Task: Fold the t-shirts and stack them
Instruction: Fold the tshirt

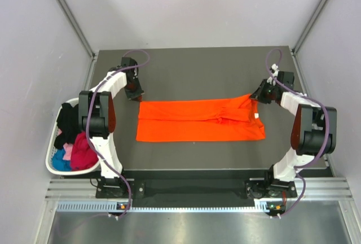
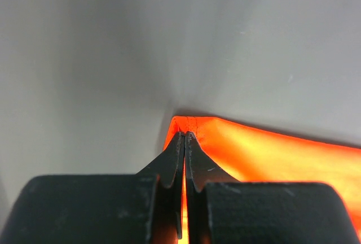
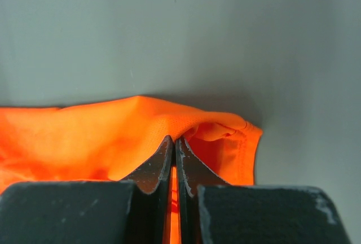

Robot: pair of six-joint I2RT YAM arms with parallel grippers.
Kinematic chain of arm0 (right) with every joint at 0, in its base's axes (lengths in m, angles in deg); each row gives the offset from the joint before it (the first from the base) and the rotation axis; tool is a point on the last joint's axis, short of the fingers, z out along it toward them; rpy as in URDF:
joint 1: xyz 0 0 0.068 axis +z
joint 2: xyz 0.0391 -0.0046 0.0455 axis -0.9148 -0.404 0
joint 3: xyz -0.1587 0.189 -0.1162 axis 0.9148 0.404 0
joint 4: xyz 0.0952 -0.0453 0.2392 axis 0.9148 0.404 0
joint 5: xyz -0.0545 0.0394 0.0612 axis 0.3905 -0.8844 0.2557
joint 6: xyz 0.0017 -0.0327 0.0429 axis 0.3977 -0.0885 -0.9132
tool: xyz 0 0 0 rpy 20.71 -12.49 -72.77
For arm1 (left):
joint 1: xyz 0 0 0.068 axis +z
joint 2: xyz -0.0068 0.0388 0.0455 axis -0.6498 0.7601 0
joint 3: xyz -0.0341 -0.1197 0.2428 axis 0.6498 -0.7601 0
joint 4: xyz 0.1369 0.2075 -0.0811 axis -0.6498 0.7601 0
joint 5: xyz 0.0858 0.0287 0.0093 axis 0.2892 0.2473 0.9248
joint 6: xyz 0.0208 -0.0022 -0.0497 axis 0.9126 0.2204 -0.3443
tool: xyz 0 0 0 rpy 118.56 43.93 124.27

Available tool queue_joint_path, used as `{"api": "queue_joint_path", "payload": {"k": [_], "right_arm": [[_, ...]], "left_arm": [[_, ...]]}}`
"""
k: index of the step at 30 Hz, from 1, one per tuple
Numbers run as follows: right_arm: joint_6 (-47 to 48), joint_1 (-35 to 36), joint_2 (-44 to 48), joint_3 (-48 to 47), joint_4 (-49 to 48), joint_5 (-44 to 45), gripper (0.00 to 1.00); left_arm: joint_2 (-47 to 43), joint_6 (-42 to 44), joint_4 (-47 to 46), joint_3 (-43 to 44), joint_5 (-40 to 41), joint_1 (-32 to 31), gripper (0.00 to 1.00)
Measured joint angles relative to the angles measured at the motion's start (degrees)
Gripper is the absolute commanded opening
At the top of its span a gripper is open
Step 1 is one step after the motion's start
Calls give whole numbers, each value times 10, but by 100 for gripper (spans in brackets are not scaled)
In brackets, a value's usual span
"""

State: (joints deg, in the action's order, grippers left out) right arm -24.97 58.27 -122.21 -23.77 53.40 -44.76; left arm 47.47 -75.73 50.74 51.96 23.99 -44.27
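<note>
A bright orange t-shirt [image 1: 200, 120] lies flat across the middle of the dark table, folded into a long band. My left gripper [image 1: 136, 96] is shut on its far left corner; in the left wrist view orange cloth [image 2: 271, 153] runs between the closed tips of that gripper [image 2: 185, 135]. My right gripper [image 1: 255, 97] is shut on the far right corner, which is slightly lifted and bunched. The right wrist view has the hemmed cloth [image 3: 113, 136] pinched at that gripper's tips [image 3: 174, 139]. More t-shirts [image 1: 76, 142], black, magenta and blue, lie heaped in a basket at the left.
A white basket [image 1: 52, 166] stands off the table's left edge beside the left arm. Pale walls close in the table [image 1: 197, 66] at the back and both sides. A metal rail runs along the near edge by the arm bases.
</note>
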Motion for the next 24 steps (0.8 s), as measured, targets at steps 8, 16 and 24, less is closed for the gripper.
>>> {"api": "queue_joint_path", "payload": {"k": [8,16,24], "right_arm": [[-6,-5,-15,-10,-3,-13,21],[2,-5,-10,-5,19,-27,35],[13,-5,-2,7,23,-38,35]], "left_arm": [[7,-7,1,0,0,5,0],[7,-7,-1,-6,-1,5,0],[7,-7,-3,-9,-1,5,0]]}}
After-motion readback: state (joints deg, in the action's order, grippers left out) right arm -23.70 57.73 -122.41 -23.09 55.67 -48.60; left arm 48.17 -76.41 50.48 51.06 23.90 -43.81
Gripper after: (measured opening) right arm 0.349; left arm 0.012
